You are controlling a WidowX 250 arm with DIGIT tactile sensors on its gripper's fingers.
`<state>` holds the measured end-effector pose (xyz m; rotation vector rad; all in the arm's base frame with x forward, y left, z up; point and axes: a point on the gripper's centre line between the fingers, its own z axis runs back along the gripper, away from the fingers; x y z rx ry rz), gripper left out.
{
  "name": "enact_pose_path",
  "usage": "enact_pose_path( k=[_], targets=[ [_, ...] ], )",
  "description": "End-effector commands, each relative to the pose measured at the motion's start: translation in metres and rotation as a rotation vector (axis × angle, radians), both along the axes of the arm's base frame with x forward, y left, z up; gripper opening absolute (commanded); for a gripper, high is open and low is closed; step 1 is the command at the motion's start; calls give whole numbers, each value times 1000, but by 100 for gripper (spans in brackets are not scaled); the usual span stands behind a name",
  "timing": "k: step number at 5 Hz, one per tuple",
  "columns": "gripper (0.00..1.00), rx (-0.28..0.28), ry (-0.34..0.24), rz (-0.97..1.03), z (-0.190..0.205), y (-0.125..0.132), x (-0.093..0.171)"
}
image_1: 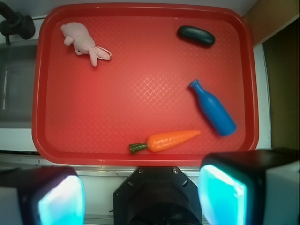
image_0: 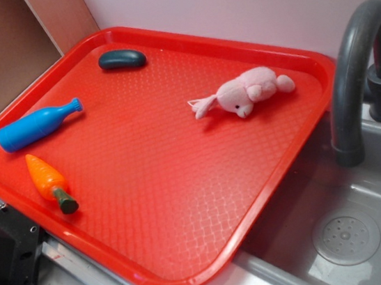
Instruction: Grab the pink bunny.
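The pink bunny (image_0: 246,93) lies on its side near the far right edge of the red tray (image_0: 191,255). The wrist view looks straight down and shows the pink bunny (image_1: 82,41) in the upper left corner of the red tray (image_1: 140,157). My gripper (image_1: 140,194) hangs high above the tray's near edge, far from the bunny. It is open, its two cyan pads wide apart with nothing between them. The gripper is out of the exterior view.
On the tray also lie an orange toy carrot (image_0: 50,182), a blue toy bottle (image_0: 36,125) and a dark oval object (image_0: 122,59). A grey faucet (image_0: 357,71) and sink (image_0: 347,234) stand right of the tray. A black robot base (image_1: 157,197) sits below the tray's near edge.
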<state>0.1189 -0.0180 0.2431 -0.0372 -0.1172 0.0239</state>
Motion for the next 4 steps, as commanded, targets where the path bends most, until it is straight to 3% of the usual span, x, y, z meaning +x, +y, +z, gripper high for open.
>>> enact_pose_path(
  k=[1, 2, 3, 4],
  targets=[
    [100, 0, 0, 0, 0, 0, 0],
    [100, 64, -141, -166, -20, -8, 42],
    [100, 29, -217, -279, -30, -21, 67],
    [100, -4, -255, -341, -47, -34, 96]
  ],
)
